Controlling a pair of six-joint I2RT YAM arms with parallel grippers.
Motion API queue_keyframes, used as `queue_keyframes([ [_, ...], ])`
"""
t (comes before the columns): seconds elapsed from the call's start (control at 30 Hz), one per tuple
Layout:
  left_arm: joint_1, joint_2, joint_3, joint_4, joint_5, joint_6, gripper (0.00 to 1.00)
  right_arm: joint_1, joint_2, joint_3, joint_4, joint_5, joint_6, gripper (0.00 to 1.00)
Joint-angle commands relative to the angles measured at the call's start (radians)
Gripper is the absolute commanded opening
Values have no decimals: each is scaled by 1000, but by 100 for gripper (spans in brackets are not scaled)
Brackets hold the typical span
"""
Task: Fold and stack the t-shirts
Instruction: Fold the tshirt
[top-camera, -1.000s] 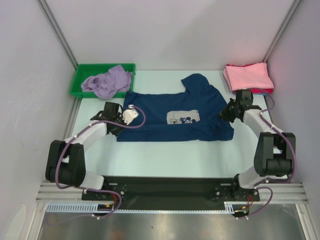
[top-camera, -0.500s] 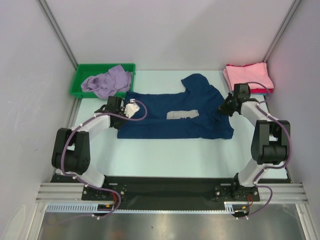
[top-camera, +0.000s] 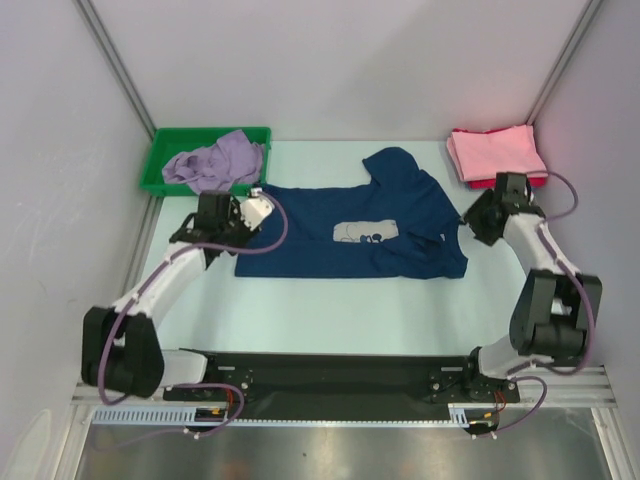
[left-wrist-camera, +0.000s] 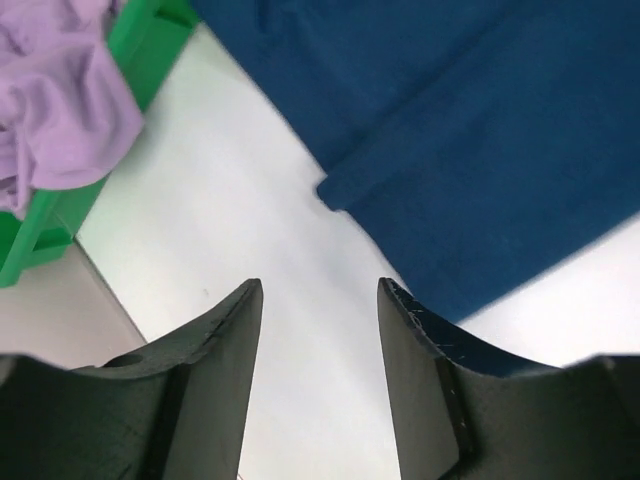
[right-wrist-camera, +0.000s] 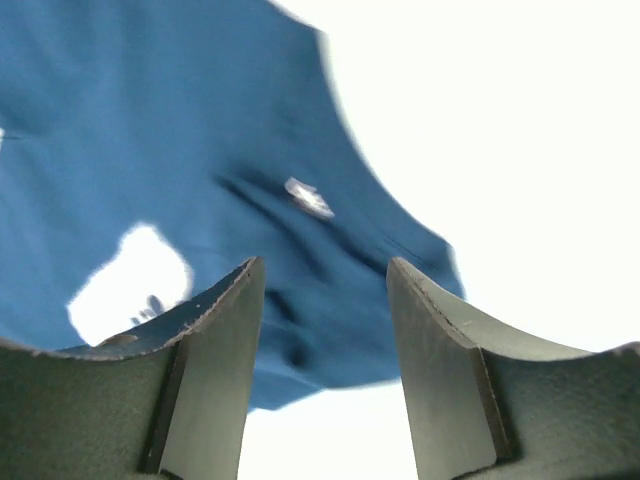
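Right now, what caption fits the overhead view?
Left hand and right hand, both open, flank a navy t-shirt laid flat; lavender tee in green bin, pink folded tees far right.

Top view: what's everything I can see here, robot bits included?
navy t-shirt: one, navy with a pale print, spread flat mid-table
lavender t-shirt: one, lavender, crumpled in the bin
folded t-shirts: one stack, pink over red, far right corner
bin: one, green, far left corner
table: one, pale, under everything
left claw: one, black, open and empty, by the navy shirt's left edge
right claw: one, black, open and empty, by its right edge
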Motion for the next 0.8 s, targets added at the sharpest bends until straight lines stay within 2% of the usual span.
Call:
queue_keyframes([
  [0.0,-52,-51,-161,-9,27,92,55,-16,-114,-140,-70,34,0,57],
  [0.1,-70,-28,-234,34,-10,141,58,-18,-162,-247,-59,27,8,58],
  [0.27,-70,43,-239,83,-10,152,66,-31,-153,-318,4,39,10,57],
  [0.47,-70,134,-236,132,-59,148,63,-35,-79,-323,34,30,-3,56],
  [0.57,-70,162,-230,143,-59,135,43,-36,-61,-335,53,24,7,46],
  [0.6,-70,165,-227,137,-56,132,34,-45,-58,-339,64,16,17,34],
  [0.63,-70,163,-227,134,-52,128,13,-53,-58,-347,68,-7,23,27],
  [0.67,-70,160,-228,129,-45,126,0,-64,-61,-364,70,-16,28,22],
  [0.7,-69,156,-230,120,-44,125,0,-88,-79,-372,73,-35,33,11],
  [0.77,-64,121,-243,108,-54,132,0,-117,-102,-390,67,-50,30,2],
])
